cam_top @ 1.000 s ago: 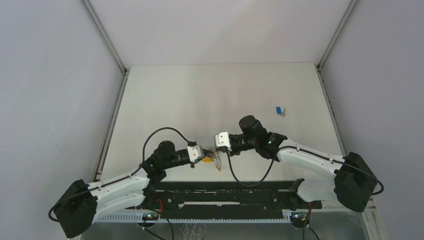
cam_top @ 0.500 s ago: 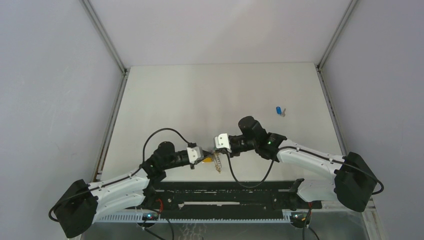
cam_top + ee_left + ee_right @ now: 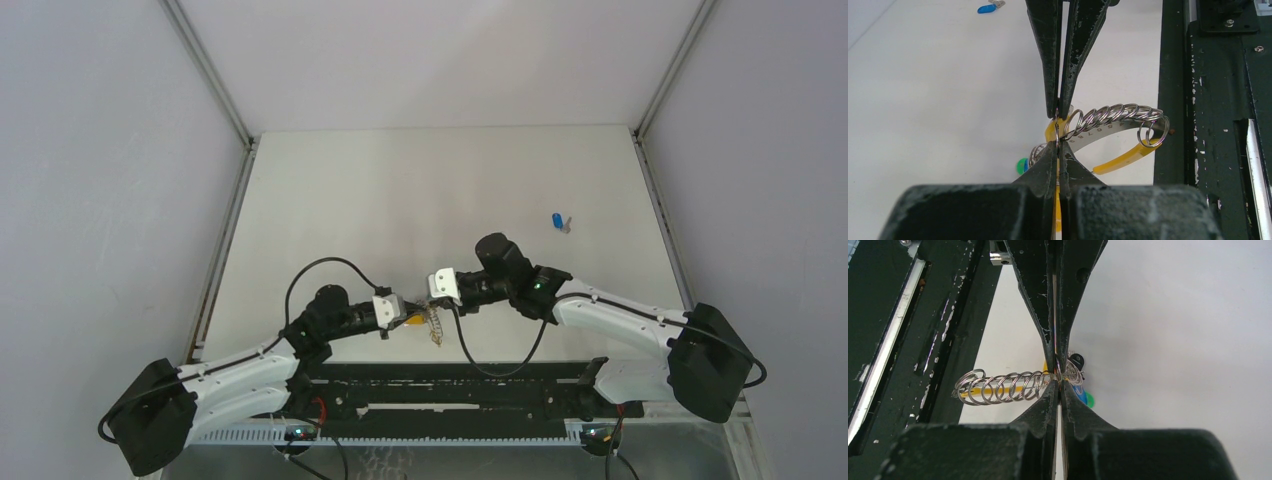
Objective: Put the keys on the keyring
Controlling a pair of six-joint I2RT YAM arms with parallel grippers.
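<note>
The keyring [image 3: 433, 325] is near the front middle of the bench [image 3: 400, 200], with the left hand [image 3: 410, 319] at its left and the right hand [image 3: 430, 302] at its right, tips meeting at it. A loose key [image 3: 557, 221] lies well apart, farther back on the right.

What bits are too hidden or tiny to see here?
- Top view: the keyring is too small to show its rings.
- Left wrist view: the left tool and right tool meet tip to tip, hiding whether the yellow key is threaded.
- Left wrist view: the blue key has its blade cut off by the top edge.
</note>
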